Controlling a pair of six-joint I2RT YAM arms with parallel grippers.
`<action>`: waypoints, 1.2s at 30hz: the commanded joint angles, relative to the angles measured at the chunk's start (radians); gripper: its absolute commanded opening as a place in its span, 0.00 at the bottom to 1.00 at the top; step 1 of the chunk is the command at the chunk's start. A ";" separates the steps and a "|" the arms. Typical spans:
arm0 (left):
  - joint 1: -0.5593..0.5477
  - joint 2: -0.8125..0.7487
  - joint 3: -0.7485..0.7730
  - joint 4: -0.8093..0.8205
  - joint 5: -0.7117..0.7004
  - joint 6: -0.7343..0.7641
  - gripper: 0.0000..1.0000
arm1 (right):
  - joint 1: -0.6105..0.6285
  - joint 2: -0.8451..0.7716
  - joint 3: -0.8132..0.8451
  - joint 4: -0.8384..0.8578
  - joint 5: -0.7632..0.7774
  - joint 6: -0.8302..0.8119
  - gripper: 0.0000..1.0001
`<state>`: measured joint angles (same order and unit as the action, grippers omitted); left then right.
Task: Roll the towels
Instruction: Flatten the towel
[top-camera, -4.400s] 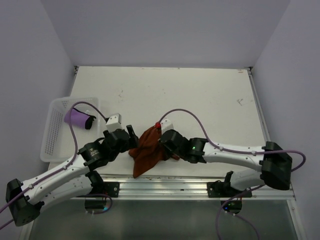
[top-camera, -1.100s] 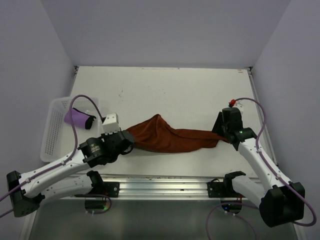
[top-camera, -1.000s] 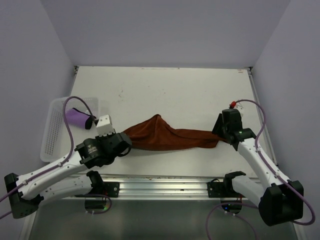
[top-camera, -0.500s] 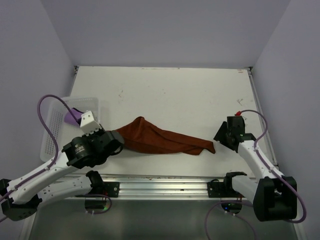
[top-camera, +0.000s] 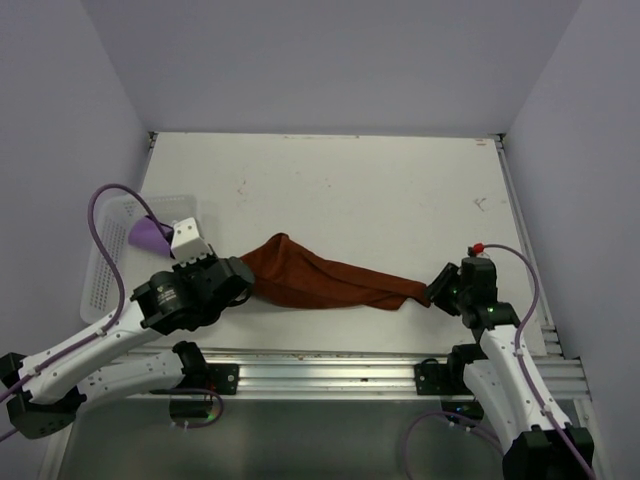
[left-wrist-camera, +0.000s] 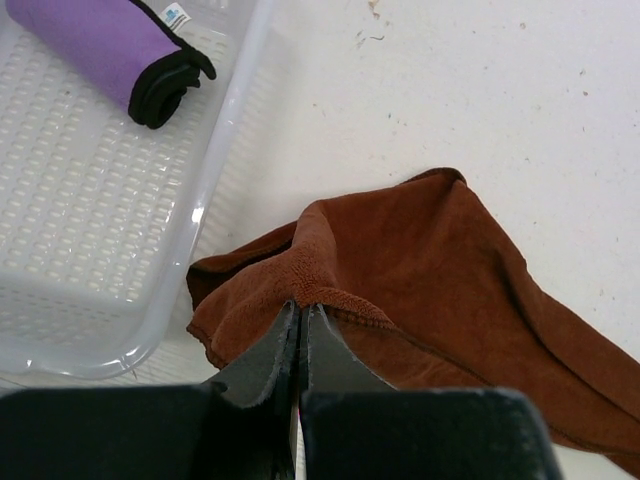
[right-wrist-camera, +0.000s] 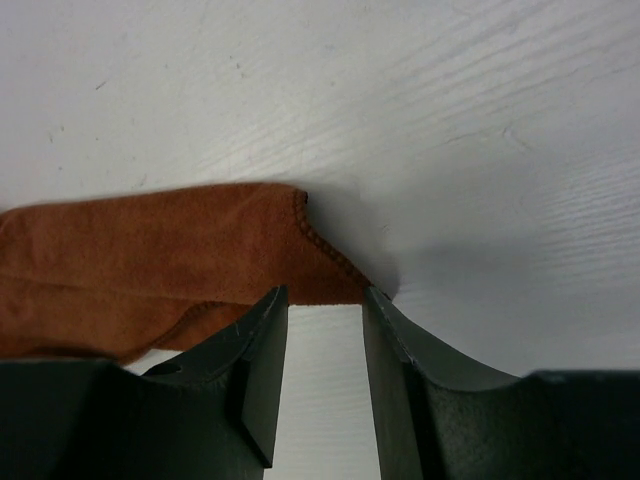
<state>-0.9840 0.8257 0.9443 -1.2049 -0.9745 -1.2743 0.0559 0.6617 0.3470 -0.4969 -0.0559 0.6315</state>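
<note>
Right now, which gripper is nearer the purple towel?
Left. The left gripper pinches the orange towel beside the basket holding the purple towel; the right gripper is at its far end.

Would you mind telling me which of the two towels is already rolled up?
The purple towel, a tight roll in the white basket; the rust-brown towel lies stretched out on the table.
</note>
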 joint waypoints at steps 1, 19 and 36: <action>0.005 0.000 -0.007 0.054 -0.043 0.024 0.00 | -0.002 -0.004 0.006 -0.038 -0.084 0.036 0.41; 0.004 -0.022 -0.036 0.096 -0.012 0.036 0.00 | 0.104 0.124 0.010 -0.035 0.054 0.085 0.46; 0.004 -0.013 -0.035 0.108 -0.010 0.056 0.00 | 0.130 0.294 0.043 0.061 0.182 0.040 0.43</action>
<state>-0.9836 0.8104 0.9115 -1.1370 -0.9634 -1.2324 0.1833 0.9249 0.3756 -0.4412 0.0845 0.6956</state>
